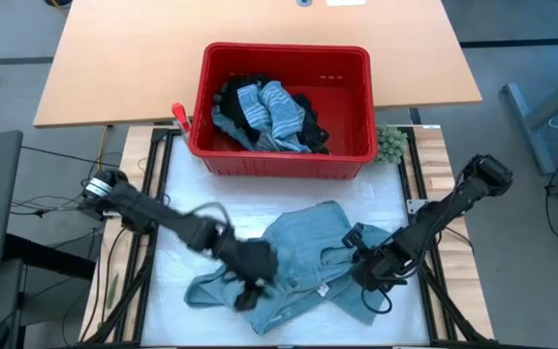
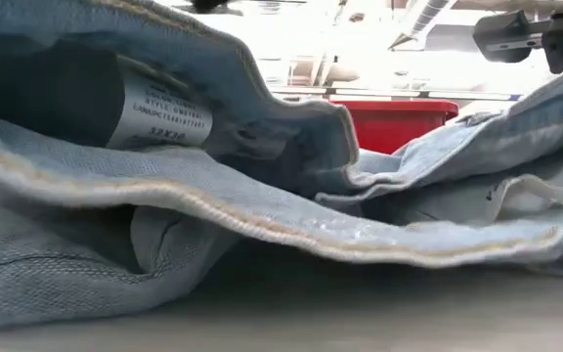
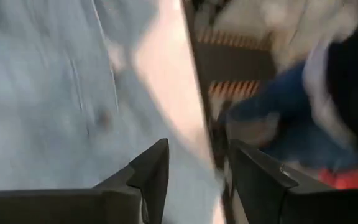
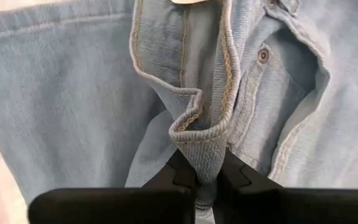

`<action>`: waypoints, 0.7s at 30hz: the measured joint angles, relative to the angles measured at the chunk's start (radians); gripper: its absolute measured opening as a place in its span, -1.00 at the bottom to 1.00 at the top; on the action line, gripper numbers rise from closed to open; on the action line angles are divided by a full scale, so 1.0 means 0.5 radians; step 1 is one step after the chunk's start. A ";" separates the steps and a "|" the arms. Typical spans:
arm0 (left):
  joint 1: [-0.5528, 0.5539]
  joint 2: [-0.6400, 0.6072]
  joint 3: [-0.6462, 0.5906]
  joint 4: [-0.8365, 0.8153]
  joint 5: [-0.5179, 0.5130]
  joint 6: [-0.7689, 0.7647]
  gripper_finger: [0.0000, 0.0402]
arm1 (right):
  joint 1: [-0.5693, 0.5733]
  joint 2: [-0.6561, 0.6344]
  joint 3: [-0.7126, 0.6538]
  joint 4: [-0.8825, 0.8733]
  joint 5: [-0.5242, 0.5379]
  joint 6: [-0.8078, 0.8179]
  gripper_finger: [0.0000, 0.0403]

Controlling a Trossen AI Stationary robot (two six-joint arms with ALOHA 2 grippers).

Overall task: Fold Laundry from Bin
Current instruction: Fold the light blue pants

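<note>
A light blue denim garment [image 1: 308, 262] lies crumpled on the white table top, near the front; it fills the low view [image 2: 262, 225], where a white label shows inside it. My right gripper [image 4: 205, 177] is shut on a fold at its right part and also shows in the high view [image 1: 364, 269]. My left gripper [image 1: 252, 276] is open high over the garment's left part; its wrist view [image 3: 197, 180] is blurred. The red bin [image 1: 284, 102] stands behind and holds striped, blue and black garments [image 1: 264, 116]. My right gripper pinches a raised fold of a stitched seam edge [image 4: 194, 134] between its two fingers. It is several layers bunched together. The fingers come slanting down from the table's right side. The rest of the garment lies slack on the table. My left gripper: its open fingers [image 3: 151, 177] do not touch the cloth.
A small green fuzzy lump [image 1: 390, 143] sits by the bin's right near corner. A black frame [image 1: 153, 194] runs along the white surface's sides. A wooden table [image 1: 124, 58] lies beyond the bin. The bin shows behind the cloth in the low view [image 2: 394, 122].
</note>
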 joint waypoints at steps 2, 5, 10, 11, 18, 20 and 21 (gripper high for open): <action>-0.126 0.003 0.001 -0.122 -0.116 0.001 -0.26 | -0.017 -0.025 0.000 -0.013 -0.003 0.045 -0.78; -0.331 0.002 0.005 -0.173 -0.406 0.039 -0.28 | -0.019 -0.055 0.000 -0.027 -0.011 0.100 -0.78; -0.646 0.066 0.006 -0.264 -0.940 0.245 -0.29 | -0.018 -0.076 0.000 -0.023 -0.011 0.106 -0.78; -0.686 0.091 0.006 -0.285 -0.989 0.285 -0.29 | -0.018 -0.079 0.000 -0.021 -0.011 0.106 -0.78; -0.771 0.291 0.006 -0.393 -1.151 0.358 -0.26 | -0.025 -0.080 0.000 -0.019 -0.005 0.090 -0.78; -0.758 0.344 0.006 -0.406 -1.152 0.363 -0.23 | -0.039 -0.080 0.000 -0.018 -0.005 0.097 -0.78; -0.756 0.371 0.006 -0.406 -1.152 0.383 -0.21 | -0.048 -0.080 0.000 -0.018 -0.005 0.107 -0.78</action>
